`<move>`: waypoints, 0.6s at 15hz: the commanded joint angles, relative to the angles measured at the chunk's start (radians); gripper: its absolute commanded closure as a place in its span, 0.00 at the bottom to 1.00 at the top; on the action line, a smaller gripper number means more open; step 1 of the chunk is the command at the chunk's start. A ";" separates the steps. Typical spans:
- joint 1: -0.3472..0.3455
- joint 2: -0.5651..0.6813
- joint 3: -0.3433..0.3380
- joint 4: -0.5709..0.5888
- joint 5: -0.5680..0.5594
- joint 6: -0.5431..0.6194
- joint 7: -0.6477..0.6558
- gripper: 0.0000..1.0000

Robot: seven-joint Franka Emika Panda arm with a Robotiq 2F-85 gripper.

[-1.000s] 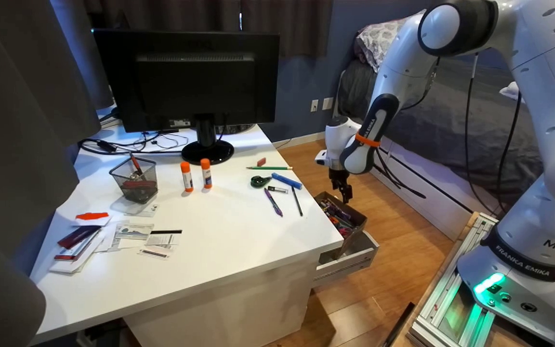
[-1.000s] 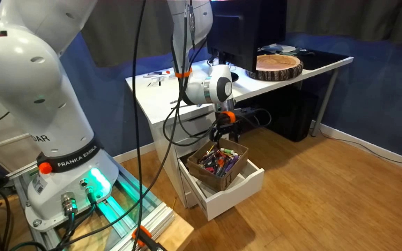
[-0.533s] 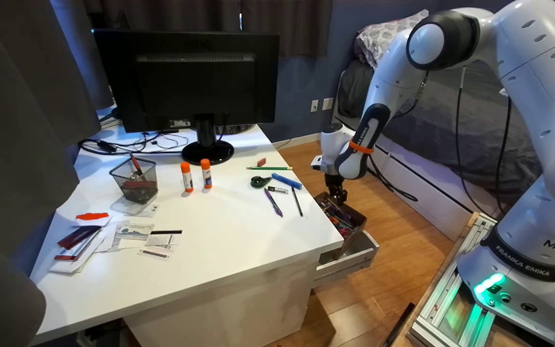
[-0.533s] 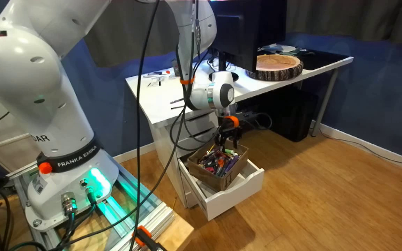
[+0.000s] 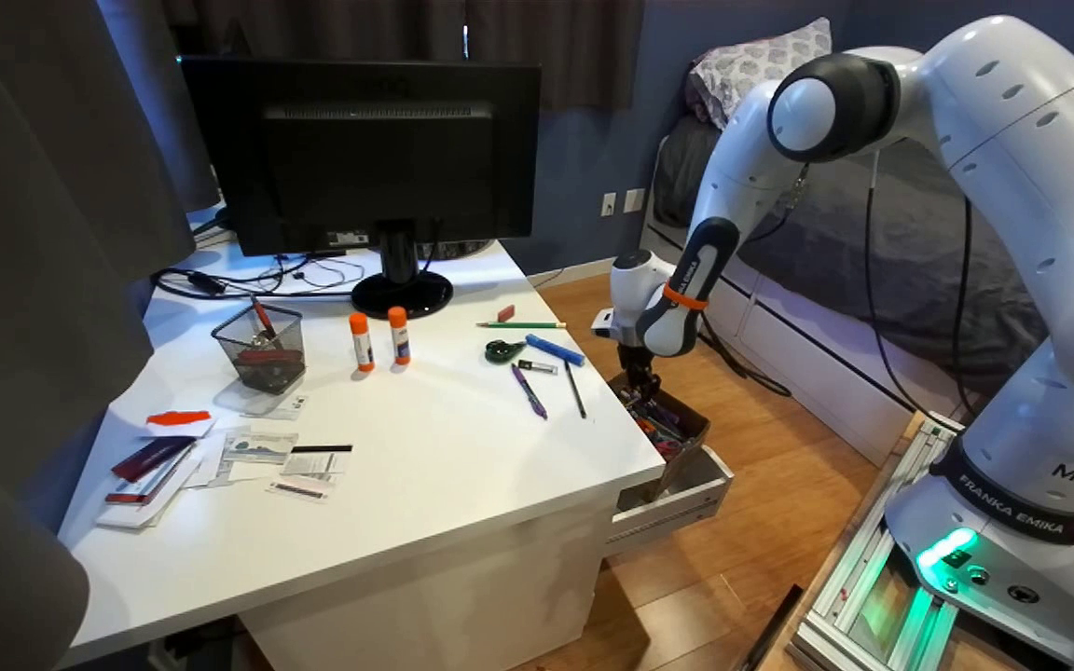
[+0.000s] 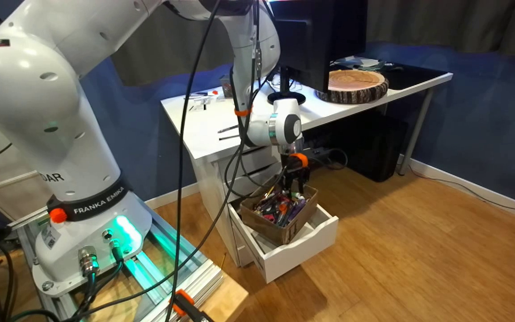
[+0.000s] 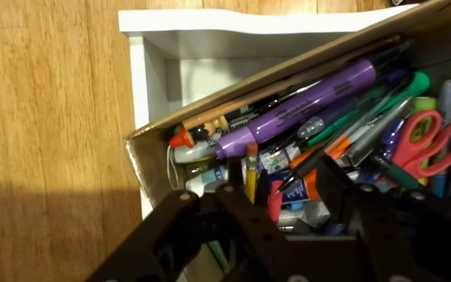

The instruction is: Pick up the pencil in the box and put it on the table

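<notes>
A yellow pencil with a red eraser pokes up among pens in the box, brown cardboard in the wrist view. In an exterior view the box sits inside a pulled-out white drawer. My gripper reaches down over the contents, jaws apart. Its left finger is close beside the pencil; the right finger stands well away from it. The pencil's lower part is hidden. Both exterior views show the gripper low at the box. The table is the white desk alongside.
A purple marker, red scissors and a dark pen crowd the box. On the desk are a green pencil, a purple pen, glue sticks, a mesh basket and a monitor.
The arm has come down and slightly toward the desk, bringing my gripper from above the box to its contents. The jaws have drawn closer together. Objects on the desk have stayed put.
</notes>
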 commanded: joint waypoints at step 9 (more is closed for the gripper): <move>0.000 0.126 0.014 0.153 0.018 -0.002 -0.059 0.63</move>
